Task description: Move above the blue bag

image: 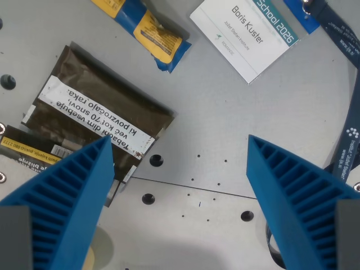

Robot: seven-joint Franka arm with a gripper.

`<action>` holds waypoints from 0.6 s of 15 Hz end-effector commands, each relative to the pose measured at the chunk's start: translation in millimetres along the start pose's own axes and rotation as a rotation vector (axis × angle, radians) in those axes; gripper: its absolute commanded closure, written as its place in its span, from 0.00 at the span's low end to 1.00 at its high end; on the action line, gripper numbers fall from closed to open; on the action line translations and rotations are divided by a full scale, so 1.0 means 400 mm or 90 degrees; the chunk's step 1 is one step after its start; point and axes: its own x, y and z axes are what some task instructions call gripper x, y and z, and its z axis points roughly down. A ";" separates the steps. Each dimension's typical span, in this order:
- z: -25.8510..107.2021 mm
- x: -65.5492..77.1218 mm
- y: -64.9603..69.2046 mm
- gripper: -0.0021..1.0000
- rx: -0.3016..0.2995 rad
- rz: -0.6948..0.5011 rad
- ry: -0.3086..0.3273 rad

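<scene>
The 2 blue fingers (pixel 73 191) are held apart and empty, and the blue bag (pixel 147 29) is seen up-left of the gripper (pixel 180 149), its long axis diagonal.

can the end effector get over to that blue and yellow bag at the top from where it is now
Probably yes. The end effector is open over bare table, and the blue bag lies flat near the wrist view's top edge, partly cut off. Nothing stands between them; the brown pouch lies flat, beside the path.
</scene>
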 end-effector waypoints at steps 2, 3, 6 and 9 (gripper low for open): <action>-0.005 0.000 0.000 0.00 0.000 -0.001 0.002; -0.005 0.000 0.000 0.00 0.000 -0.001 0.002; -0.003 0.001 0.000 0.00 0.000 -0.012 0.002; 0.002 0.002 -0.002 0.00 0.001 -0.037 0.003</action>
